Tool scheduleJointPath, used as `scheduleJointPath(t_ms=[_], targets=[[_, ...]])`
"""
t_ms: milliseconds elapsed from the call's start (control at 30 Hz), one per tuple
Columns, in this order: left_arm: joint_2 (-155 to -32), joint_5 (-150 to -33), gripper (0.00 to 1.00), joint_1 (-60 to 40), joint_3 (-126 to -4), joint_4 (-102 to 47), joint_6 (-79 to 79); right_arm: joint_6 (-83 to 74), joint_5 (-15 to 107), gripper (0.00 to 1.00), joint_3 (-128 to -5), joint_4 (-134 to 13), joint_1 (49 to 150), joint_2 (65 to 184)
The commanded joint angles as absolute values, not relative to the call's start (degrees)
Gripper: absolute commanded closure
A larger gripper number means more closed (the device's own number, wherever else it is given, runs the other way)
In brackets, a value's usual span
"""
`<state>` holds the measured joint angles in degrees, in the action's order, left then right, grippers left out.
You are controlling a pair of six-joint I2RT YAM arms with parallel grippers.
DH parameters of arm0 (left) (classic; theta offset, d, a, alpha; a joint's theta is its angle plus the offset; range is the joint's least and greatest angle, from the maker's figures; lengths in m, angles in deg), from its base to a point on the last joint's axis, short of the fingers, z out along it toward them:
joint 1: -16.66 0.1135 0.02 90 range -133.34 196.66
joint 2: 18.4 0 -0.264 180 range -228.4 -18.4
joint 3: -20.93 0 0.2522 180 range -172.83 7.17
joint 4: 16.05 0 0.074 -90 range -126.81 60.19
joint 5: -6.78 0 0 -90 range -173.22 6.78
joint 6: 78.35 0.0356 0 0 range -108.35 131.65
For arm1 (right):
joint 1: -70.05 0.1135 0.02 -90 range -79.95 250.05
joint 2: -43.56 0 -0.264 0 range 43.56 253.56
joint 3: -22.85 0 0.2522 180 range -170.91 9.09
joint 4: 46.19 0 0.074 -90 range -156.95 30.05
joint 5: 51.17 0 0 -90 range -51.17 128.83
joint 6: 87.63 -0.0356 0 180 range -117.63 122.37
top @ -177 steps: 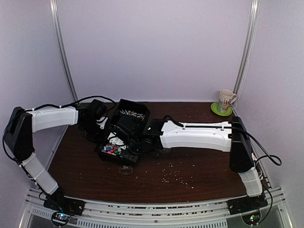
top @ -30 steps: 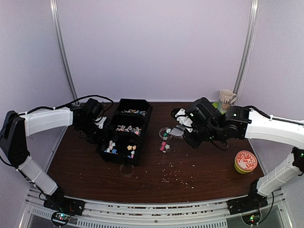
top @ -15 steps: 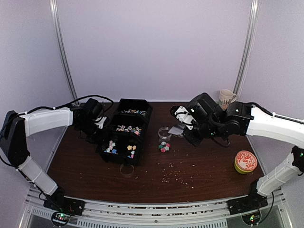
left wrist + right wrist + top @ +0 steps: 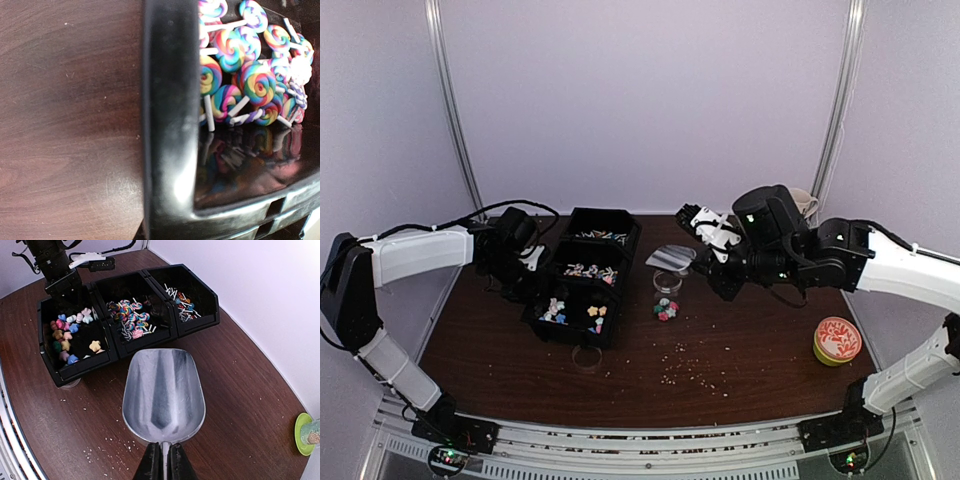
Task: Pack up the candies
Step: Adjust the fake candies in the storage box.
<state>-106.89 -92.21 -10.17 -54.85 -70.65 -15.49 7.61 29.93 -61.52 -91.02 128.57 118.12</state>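
Top external: noting candies (image 4: 570, 312) lying in the nearest of three joined black bins (image 4: 610, 228), with more at the bottom of a clear jar (image 4: 667, 287) standing just right of them on the table (image 4: 500, 340). Holding a metal scoop (image 4: 670, 258) near the jar's mouth with the right gripper (image 4: 698, 252). Resting the left gripper (image 4: 525, 262) at the bins' left side.

Left wrist: looking down along a bin wall, with swirl lollipops (image 4: 240, 75) heaped inside. Own fingers out of frame.

Right wrist: pinching the scoop handle tight, scoop bowl empty. Seeing the left gripper closed on the candy bin's far corner.
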Motion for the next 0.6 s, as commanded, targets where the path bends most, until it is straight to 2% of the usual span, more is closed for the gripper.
scheduleJointPath(t_ms=[0,567], targets=[[-102.84,-94.22,1.0,-9.86,-57.61,-61.17,-15.1,8.38,33.72,1.0,-60.07,-85.13,128.72,115.92],[-102.77,-94.05,1.0,-9.26,-57.77,-61.19,-14.9,11.04,34.68,1.0,-62.5,-86.85,130.34,116.7]])
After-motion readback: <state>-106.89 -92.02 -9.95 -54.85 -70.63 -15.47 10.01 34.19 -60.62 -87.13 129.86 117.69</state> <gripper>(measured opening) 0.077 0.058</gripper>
